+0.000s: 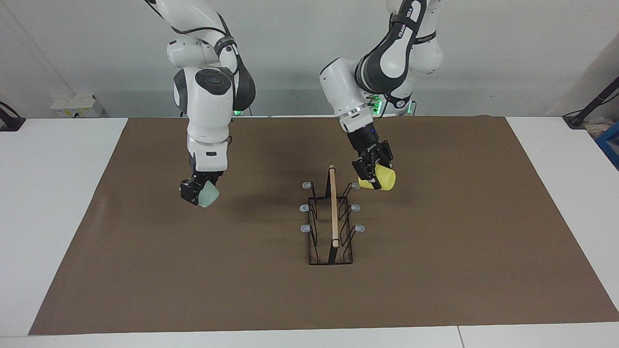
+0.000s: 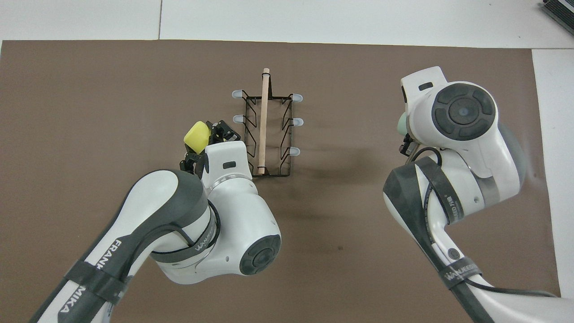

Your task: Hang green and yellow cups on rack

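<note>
yellow cup [image 1: 382, 179] in left jaws, green cup [image 1: 209, 195] – right jaws

You see the bright yellow tapered plastic cup [image 1: 382, 180] tilted right of the facing view's centre, just beside the black wire rack with its light wooden bar [image 1: 332, 208]. Your pale mint green plastic cup [image 1: 208, 195] hangs tilted at centre-left, well apart.

green cup [image 2: 402, 124] mostly hidden, perhaps gripped
</note>
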Robot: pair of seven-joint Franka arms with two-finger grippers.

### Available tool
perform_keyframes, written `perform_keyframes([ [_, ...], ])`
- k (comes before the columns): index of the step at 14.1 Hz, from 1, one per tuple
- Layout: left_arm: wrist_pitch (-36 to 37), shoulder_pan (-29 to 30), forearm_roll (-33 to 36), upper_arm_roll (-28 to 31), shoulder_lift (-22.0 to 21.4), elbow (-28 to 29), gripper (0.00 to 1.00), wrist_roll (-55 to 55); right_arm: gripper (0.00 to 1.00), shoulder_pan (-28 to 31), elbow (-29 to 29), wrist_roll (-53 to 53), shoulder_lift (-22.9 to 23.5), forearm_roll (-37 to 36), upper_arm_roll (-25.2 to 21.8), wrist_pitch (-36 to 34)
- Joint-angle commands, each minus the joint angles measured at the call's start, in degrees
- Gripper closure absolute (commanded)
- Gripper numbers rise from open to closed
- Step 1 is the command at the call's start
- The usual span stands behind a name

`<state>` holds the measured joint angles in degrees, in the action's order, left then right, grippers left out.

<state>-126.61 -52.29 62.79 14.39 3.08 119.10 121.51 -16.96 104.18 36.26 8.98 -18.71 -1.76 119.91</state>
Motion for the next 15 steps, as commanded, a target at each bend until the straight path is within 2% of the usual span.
perform_keyframes([
  [1,1.7,-3.3,3.0,0.8,0.3,1.6,1.0,4.2,1.0,0.9,0.2,0.8,-0.5,5.5,0.8,2.7],
  [4,3.0,-5.4,4.4,0.8,2.3,1.6,1.0,6.1,1.0,1.3,0.2,6.2,-1.3,16.8,0.9,5.6],
  [6,4.6,-5.4,6.5,1.0,4.6,0.6,1.0,7.3,1.0,3.2,0.2,13.7,-2.4,29.4,0.7,5.7],
  [8,5.2,-4.1,9.4,1.0,4.5,0.4,1.0,7.3,1.0,4.9,0.8,20.0,-4.5,35.9,0.7,4.6],
  [11,6.5,-3.2,10.0,1.0,4.7,-1.1,1.0,7.4,1.0,6.1,1.5,25.9,-6.7,49.1,0.6,2.2],
  [15,5.3,-4.0,9.6,0.7,4.8,-1.2,1.0,8.7,1.0,7.6,1.6,31.8,-7.5,62.9,0.7,1.4],
])
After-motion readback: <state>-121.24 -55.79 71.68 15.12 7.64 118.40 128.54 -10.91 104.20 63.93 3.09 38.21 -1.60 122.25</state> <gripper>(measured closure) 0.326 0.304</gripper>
